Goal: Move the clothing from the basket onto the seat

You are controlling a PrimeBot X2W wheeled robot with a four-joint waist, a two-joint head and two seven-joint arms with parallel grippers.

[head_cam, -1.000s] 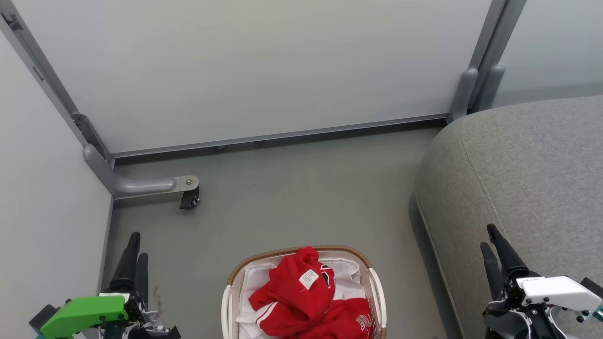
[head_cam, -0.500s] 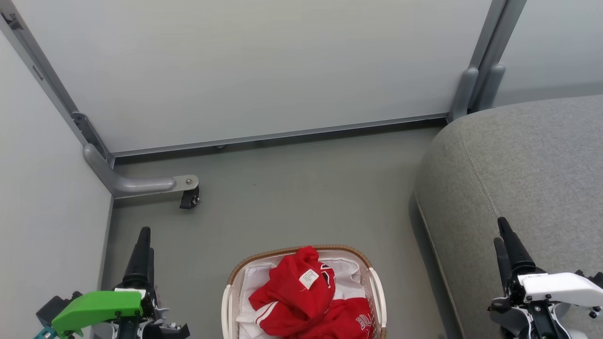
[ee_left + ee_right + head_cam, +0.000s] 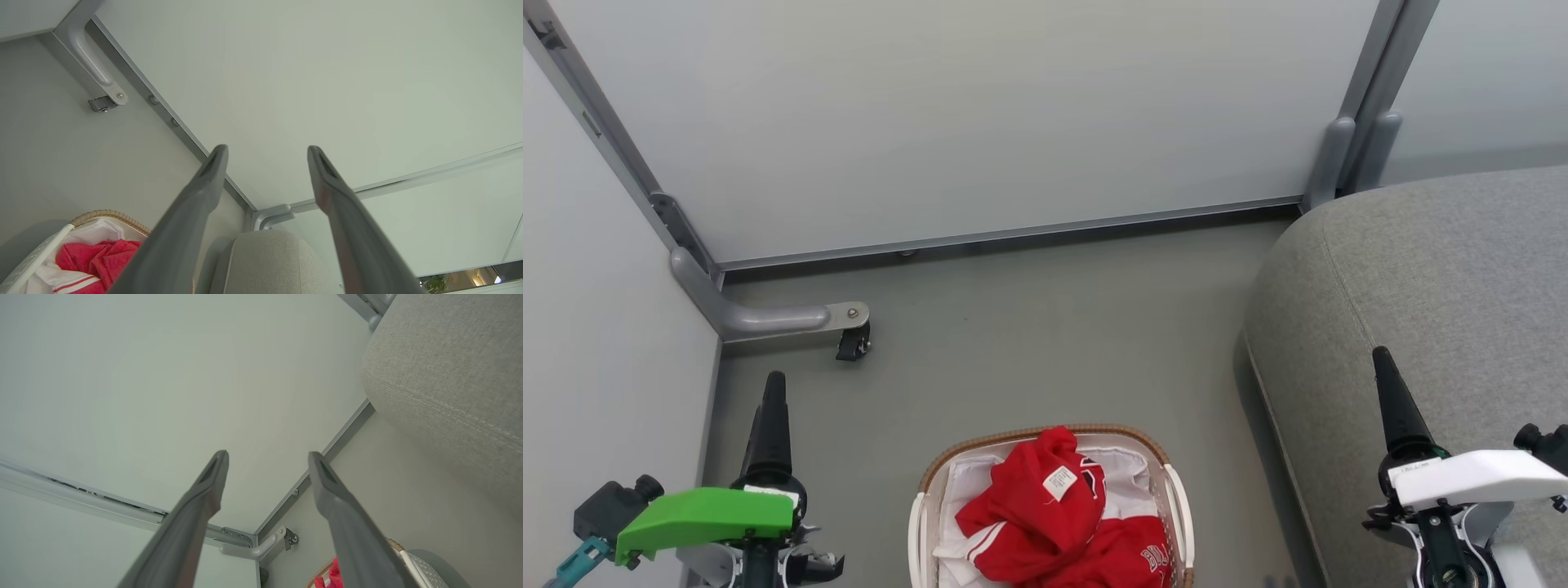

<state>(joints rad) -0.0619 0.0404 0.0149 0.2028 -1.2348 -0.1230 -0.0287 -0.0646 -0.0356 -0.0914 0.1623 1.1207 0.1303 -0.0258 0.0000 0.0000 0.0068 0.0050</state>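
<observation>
Firstly, clothing: we see the red garments heaped in the basket at 6 o'clock of the head view. White stripe trim shows toward 8 o'clock of the heap, and a small white label lies on top.
basket: oval, with a brown woven rim and white handles, it stands on the grey floor. Its white liner shows around the red heap, and the picture's lower edge cuts off its near end.
seat: this light-grey cushion with a stitched seam sits at 3 o'clock, near the basket, with a strip of floor between them.
left pincer: it sits at 8 o'clock, apart from the basket, with its fingers pointing to 12 o'clock. Our left wrist view shows the two fingers spread wide, gripping nothing.
right pincer: it sits at 4 o'clock, in front of the seat's edge, and we cannot tell whether it touches the fabric. Our right wrist view shows its fingers wide apart, holding nothing.
caster: this black wheel on a grey bracket sits at 9 o'clock, at the foot of the pale partition.
</observation>
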